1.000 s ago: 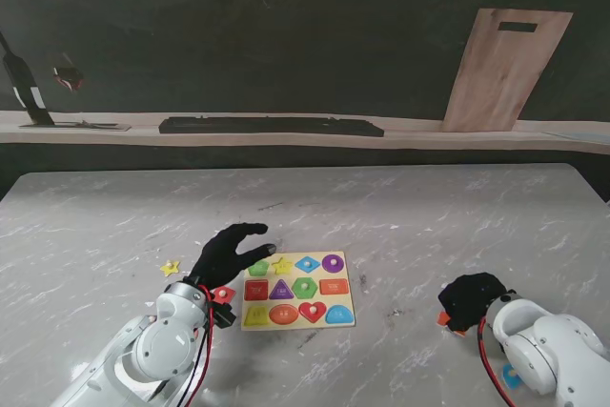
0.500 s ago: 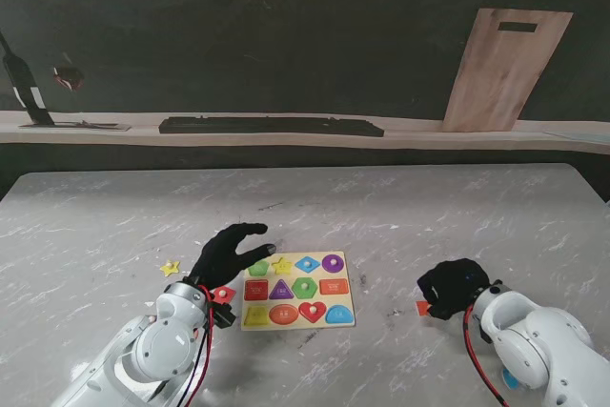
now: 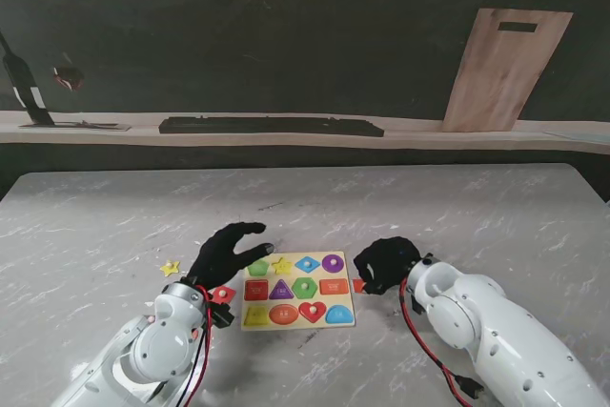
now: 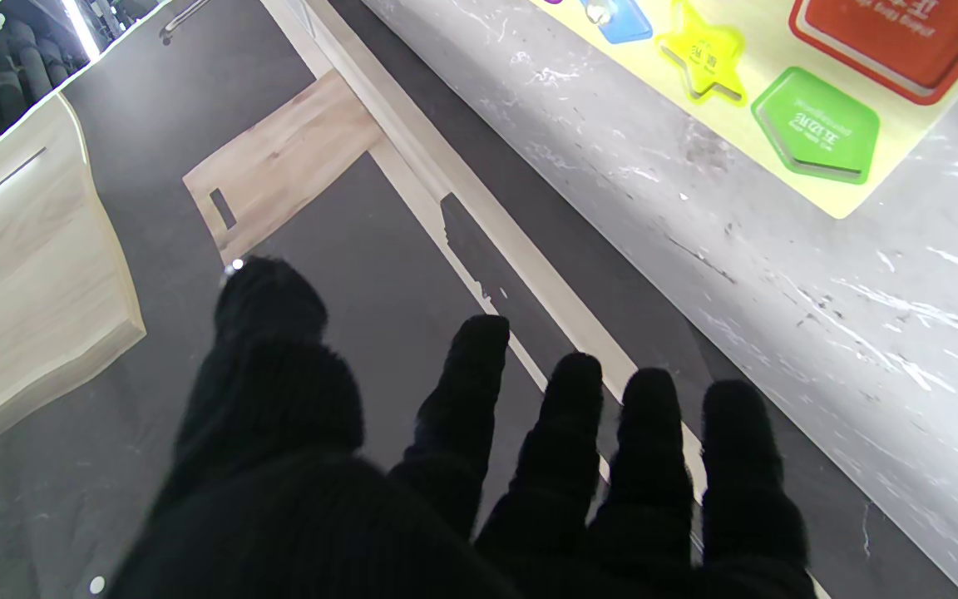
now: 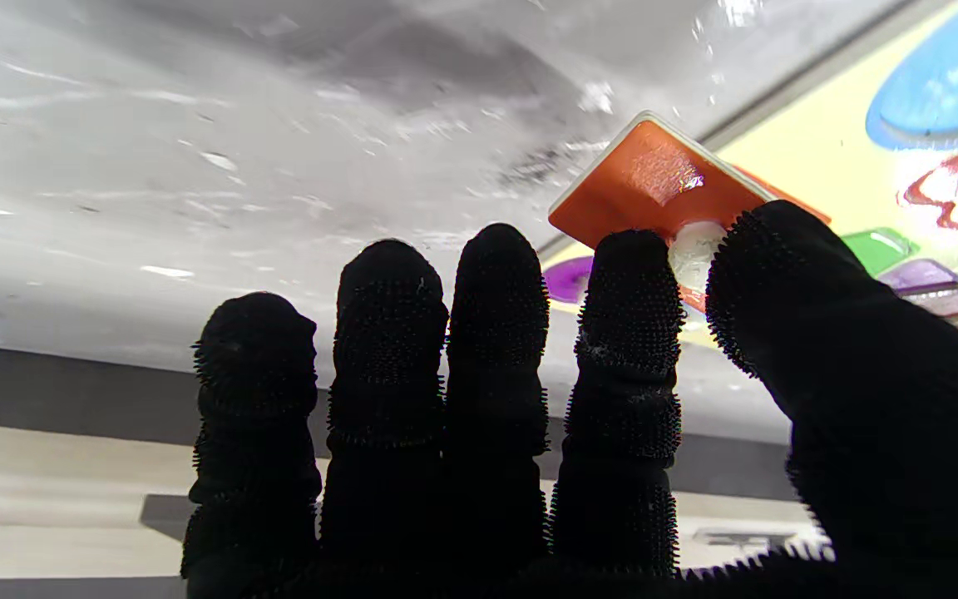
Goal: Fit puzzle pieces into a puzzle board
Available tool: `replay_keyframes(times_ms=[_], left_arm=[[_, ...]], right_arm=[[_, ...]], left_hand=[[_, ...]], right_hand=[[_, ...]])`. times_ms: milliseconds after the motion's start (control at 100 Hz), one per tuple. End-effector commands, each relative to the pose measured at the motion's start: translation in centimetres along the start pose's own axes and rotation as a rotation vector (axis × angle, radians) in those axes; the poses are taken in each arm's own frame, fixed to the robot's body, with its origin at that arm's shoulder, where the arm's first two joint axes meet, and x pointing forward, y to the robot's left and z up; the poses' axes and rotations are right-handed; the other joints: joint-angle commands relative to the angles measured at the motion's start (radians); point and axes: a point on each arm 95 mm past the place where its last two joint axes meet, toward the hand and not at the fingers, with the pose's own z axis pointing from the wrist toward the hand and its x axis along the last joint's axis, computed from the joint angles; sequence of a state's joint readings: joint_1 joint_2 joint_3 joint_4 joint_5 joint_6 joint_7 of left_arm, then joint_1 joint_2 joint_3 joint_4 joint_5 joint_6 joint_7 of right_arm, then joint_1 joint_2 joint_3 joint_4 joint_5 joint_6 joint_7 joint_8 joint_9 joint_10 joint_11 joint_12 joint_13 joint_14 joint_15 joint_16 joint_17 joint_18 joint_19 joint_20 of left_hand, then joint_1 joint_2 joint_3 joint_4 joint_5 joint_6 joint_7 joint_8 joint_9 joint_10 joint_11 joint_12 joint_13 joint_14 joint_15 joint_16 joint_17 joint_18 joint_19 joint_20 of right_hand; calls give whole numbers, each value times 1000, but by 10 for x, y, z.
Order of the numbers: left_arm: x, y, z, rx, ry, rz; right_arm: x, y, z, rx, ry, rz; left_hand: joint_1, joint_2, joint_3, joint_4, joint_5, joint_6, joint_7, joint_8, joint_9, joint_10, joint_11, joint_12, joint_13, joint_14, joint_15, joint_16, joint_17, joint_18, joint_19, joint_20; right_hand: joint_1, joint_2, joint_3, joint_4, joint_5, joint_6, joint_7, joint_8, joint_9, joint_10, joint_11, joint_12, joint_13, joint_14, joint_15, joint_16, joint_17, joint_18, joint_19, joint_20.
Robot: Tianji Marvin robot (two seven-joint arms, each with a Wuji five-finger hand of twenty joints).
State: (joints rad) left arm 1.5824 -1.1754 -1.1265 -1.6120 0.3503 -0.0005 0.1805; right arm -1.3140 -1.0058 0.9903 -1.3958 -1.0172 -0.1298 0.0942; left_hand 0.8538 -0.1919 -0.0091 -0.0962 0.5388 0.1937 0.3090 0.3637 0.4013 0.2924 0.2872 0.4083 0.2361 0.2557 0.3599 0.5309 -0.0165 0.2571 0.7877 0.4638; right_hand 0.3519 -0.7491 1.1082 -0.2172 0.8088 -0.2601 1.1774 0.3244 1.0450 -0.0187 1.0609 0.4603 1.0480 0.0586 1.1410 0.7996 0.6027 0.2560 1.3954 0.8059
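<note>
I see the right hand [image 3: 384,264] pinching an orange piece [image 5: 654,187] between thumb and forefinger just off the right edge of the puzzle board [image 3: 296,323], while the left hand [image 3: 227,253] hangs spread and empty over the board's far left corner.

One puzzle board [image 3: 296,315], two hands, several loose pieces.

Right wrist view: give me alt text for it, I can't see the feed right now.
The right hand pinches an orange puzzle piece by its knob between thumb and index finger, at the edge of the yellow puzzle board. The other three fingers are extended side by side over the grey marble table.
</note>
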Motion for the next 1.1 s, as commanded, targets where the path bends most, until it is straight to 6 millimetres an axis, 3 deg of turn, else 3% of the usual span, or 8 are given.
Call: replay_keyframes(times_ms=[0, 450, 1090], left_arm=[[3, 0, -1, 4, 8, -7], [3, -3, -2, 15, 10, -8], [2, -2, -2, 13, 9, -11]], right_arm=[[13, 6, 10, -17, 16, 10], [41, 4, 45, 36, 35, 35], [39, -10, 54, 95, -5, 8]], left_hand=[[-12, 23, -25, 31, 17, -21, -1, -5, 11, -9, -13, -9, 22, -11, -24, -4, -9, 99, -11, 11], [-13, 22, -24, 31, 16, -22, -1, -5, 10, -9, -14, -9, 22, -11, -25, -4, -9, 99, -12, 11], [-13, 23, -24, 31, 17, -20, -3, -6, 11, -9, -14, -9, 23, -11, -24, -4, -9, 99, -12, 11]], right_hand=[[60, 8, 79, 55, 47, -108, 22, 23, 27, 18, 24, -6, 25, -7, 30, 12, 12, 17, 50, 21], [65, 13, 71, 56, 43, -103, 21, 23, 26, 23, 28, -5, 27, -5, 36, 13, 15, 18, 57, 19], [64, 19, 66, 57, 38, -100, 23, 22, 22, 24, 31, -5, 27, -5, 39, 9, 14, 22, 64, 15]])
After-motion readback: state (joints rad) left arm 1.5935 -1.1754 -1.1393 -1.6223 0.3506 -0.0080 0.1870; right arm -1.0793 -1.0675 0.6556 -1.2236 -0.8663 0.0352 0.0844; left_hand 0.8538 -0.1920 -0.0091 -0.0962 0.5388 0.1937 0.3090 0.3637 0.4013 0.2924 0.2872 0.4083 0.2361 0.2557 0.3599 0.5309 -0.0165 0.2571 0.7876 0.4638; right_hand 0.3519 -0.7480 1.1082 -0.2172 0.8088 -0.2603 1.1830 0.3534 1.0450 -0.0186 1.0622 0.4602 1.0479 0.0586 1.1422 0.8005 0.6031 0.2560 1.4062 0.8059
